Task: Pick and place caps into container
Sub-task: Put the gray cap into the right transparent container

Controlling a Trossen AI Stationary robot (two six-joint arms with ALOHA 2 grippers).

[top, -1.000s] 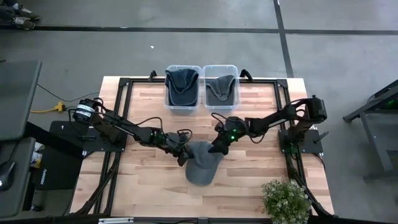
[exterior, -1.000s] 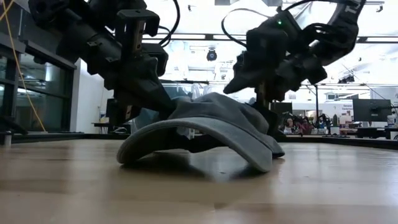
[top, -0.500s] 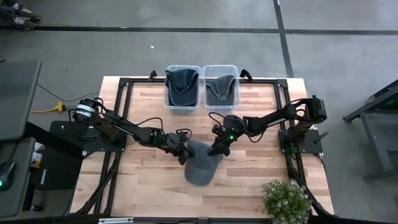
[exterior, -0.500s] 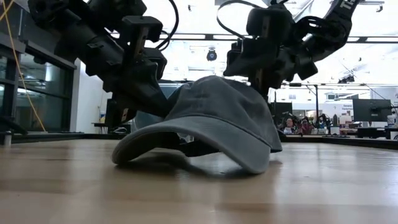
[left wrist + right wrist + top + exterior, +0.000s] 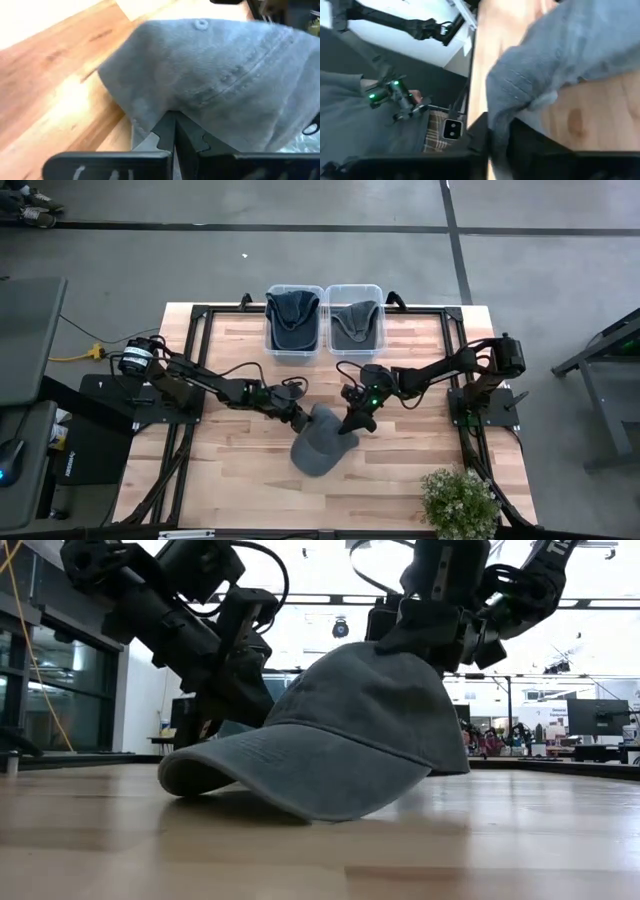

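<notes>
Both grippers are on one grey cap (image 5: 320, 445) at mid-table, near the front. Left gripper (image 5: 300, 423) is clenched on its back edge, right gripper (image 5: 350, 423) still closing on the other side, so the soft crown stays spread and lifts evenly; brim tip seems to touch the table (image 5: 220, 470). Bins (image 5: 324, 320) at the far edge each hold a cap already.

Overhead cam straight down, low cam table-level, both on cap (image 5: 318, 448); wrist cams close, prob. blurry.
</notes>
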